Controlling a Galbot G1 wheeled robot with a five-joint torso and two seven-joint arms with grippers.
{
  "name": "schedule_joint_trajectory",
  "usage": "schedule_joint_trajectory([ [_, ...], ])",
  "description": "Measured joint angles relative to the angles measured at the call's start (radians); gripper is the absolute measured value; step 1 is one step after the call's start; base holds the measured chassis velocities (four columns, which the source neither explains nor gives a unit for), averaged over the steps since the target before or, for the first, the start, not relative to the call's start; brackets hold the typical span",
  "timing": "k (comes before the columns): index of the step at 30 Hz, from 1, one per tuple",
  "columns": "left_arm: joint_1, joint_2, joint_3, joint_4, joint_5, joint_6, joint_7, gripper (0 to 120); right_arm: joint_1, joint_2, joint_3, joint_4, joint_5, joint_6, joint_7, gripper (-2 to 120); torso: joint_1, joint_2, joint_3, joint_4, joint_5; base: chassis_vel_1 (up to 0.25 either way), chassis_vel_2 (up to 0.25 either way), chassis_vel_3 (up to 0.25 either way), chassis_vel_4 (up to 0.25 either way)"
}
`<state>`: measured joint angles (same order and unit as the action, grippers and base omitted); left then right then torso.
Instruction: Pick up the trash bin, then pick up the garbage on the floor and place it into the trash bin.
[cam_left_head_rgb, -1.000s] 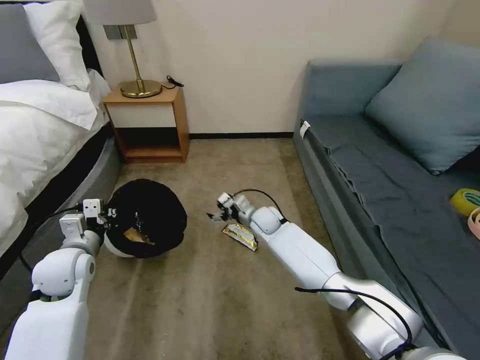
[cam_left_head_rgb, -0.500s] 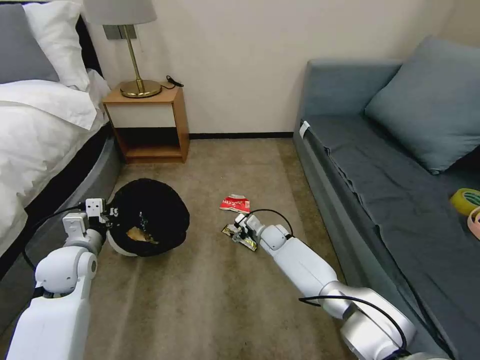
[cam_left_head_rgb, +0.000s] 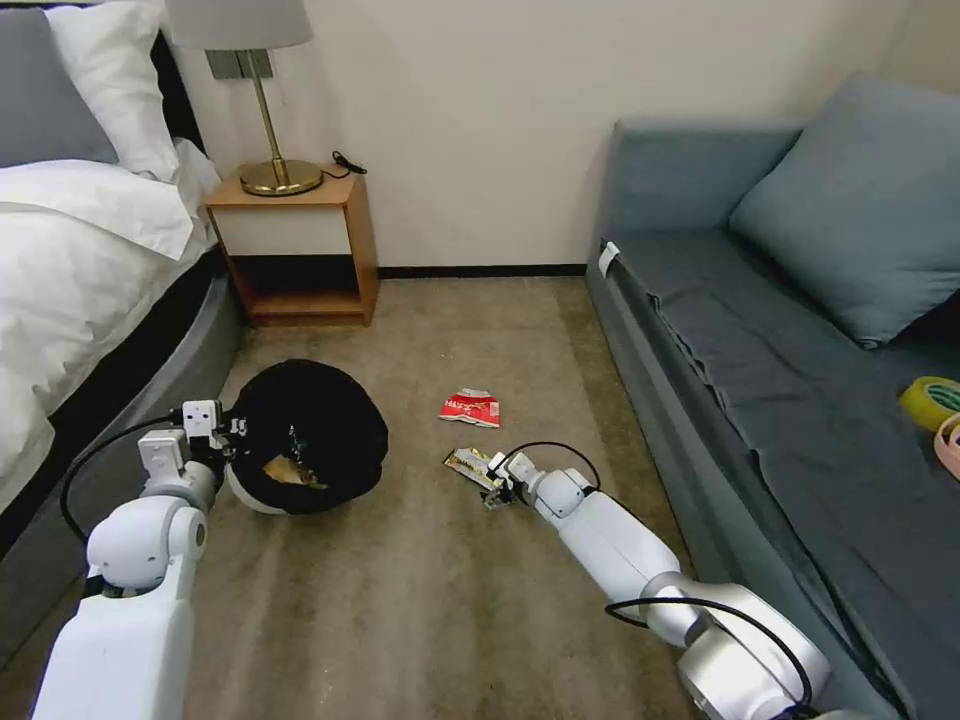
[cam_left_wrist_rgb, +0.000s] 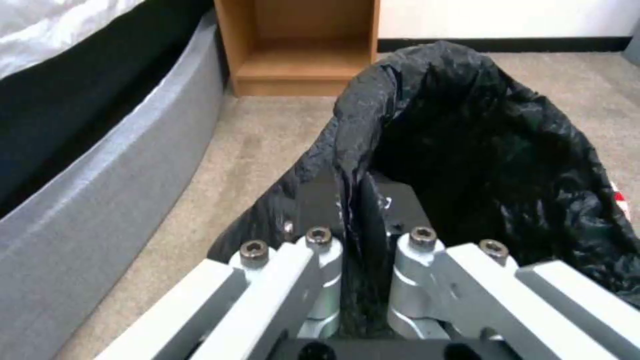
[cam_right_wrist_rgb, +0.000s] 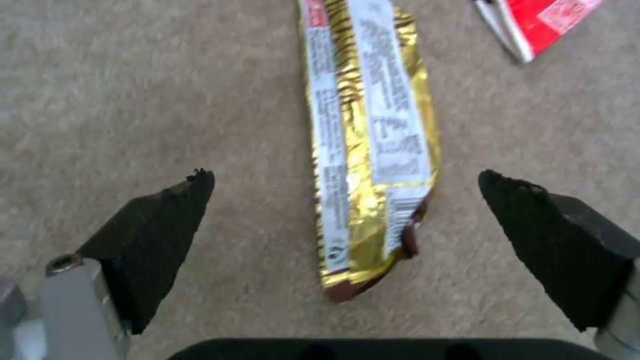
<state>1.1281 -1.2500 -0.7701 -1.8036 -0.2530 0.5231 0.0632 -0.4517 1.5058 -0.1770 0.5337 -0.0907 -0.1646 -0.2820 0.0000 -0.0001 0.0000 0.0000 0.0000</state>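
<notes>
Head view: right gripper (cam_left_head_rgb: 493, 483) low over the carpet at the near end of the yellow-dark wrapper (cam_left_head_rgb: 468, 462), red-white snack packet (cam_left_head_rgb: 470, 407) just beyond; left gripper (cam_left_head_rgb: 226, 438) at the rim of the trash bin (cam_left_head_rgb: 305, 440), well apart from both pieces, so right arm nearer. Left wrist view: jaws pinching the bag-lined rim of the bin, tan wad inside per head view. Right wrist view: jaws spread, wrapper lying lengthwise between and ahead of the fingertips (cam_right_wrist_rgb: 177, 200), long axis pointing away from the gripper, closing line crosswise to it.

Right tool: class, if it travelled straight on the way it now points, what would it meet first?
Probably the gold wrapper: the right tool is open and points down at the carpet, its fingers either side of the wrapper's near end. How close it is cannot be judged.
</notes>
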Motion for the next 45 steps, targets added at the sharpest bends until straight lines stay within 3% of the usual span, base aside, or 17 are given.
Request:
schedule_joint_trajectory([
  [22, 0.000, -0.006, 0.003, 0.002, 0.001, -0.009, 0.003, 4, -0.003, 0.001, 0.038, -0.019, 0.023, -0.052, -0.035, 100, 0.000, 0.000, 0.000, 0.0000, 0.0000, 0.000, 0.000, 0.000, 0.000],
  [33, -0.011, 0.005, 0.000, 0.013, -0.004, -0.009, 0.003, 4, 0.003, -0.018, 0.064, 0.032, 0.108, 0.031, -0.046, 100, 0.000, 0.000, 0.000, 0.0000, 0.0000, 0.000, 0.000, 0.000, 0.000],
  [37, -0.011, 0.011, -0.005, 0.014, -0.008, -0.009, 0.003, 4, 0.006, -0.023, 0.099, 0.091, 0.159, 0.026, -0.039, 100, 0.000, 0.000, 0.000, 0.0000, -0.0001, 0.000, 0.000, 0.000, 0.000],
  [45, -0.009, 0.030, -0.030, 0.013, -0.026, -0.009, 0.003, 4, -0.019, -0.093, 0.165, 0.361, 0.402, -0.140, -0.008, 100, 0.000, 0.000, 0.000, 0.0000, -0.0001, 0.000, 0.000, 0.000, 0.000],
])
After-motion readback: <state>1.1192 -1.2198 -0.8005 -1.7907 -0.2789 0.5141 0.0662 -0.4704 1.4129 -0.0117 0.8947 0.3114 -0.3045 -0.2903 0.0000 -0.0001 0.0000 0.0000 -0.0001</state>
